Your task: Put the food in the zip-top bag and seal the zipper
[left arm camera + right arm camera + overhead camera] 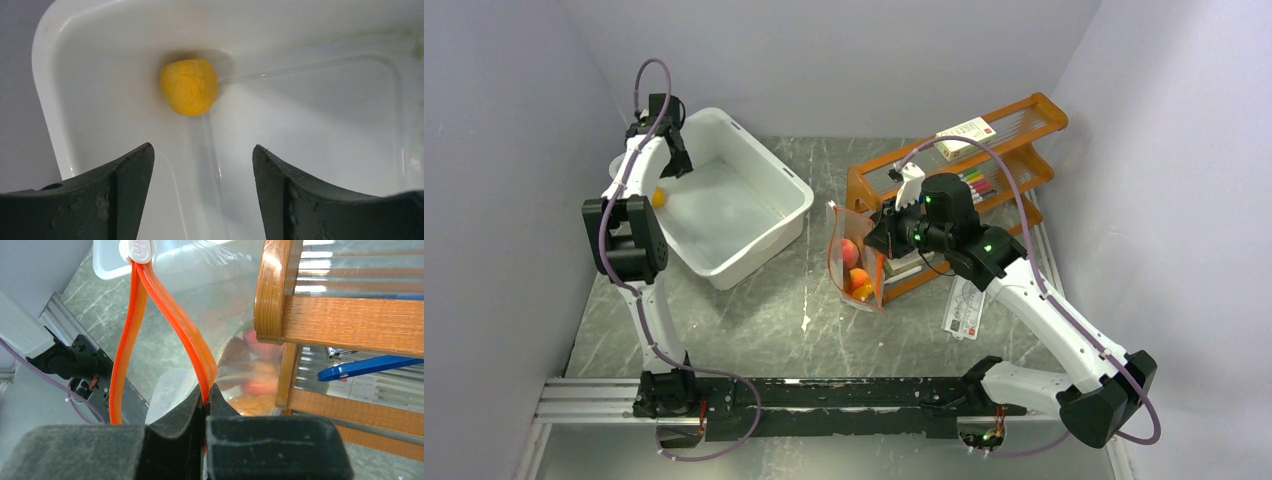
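Left tool (202, 151), wide open, hovers over orange fruit (189, 86) in tub (60, 100); centre it before closing. Right tool (206, 390) clamps the zipper (172, 315).

The big white plastic tub (100, 50) is smooth and shiny, the round yellow-orange toy fruit (189, 86) is dull and crinkly, the clear floppy plastic bag (200, 282) is glossy, and the brown wooden rack (345, 320) looks polished.
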Motion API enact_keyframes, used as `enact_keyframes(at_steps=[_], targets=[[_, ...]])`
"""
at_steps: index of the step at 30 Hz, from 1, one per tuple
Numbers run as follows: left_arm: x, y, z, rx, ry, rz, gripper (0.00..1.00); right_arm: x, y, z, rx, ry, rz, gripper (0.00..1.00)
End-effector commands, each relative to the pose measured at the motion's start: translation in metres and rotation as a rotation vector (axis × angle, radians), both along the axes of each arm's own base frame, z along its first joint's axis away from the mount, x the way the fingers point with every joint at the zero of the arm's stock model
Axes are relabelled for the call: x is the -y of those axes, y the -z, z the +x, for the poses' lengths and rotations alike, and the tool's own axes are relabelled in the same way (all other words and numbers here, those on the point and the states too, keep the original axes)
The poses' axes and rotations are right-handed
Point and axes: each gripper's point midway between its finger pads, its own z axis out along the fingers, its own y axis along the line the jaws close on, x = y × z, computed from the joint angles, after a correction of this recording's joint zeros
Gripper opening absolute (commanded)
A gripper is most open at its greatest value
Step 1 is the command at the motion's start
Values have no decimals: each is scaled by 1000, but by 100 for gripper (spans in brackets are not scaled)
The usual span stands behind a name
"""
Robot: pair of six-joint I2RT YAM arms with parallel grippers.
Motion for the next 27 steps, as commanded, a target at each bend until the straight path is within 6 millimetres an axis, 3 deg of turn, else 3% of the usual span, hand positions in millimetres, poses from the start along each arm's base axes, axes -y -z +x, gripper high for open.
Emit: enact_keyframes(at_steps=[1,21,27], targets=[[-12,12,-8,-72,-19,61,74,-3,-15,3,37,-3,17,0],[-45,61,9,-145,-43,171,89,0,-4,3,7,29,-4,0],[-51,75,25,-129,-31,150,85,0,2,4,-8,40,-10,0]])
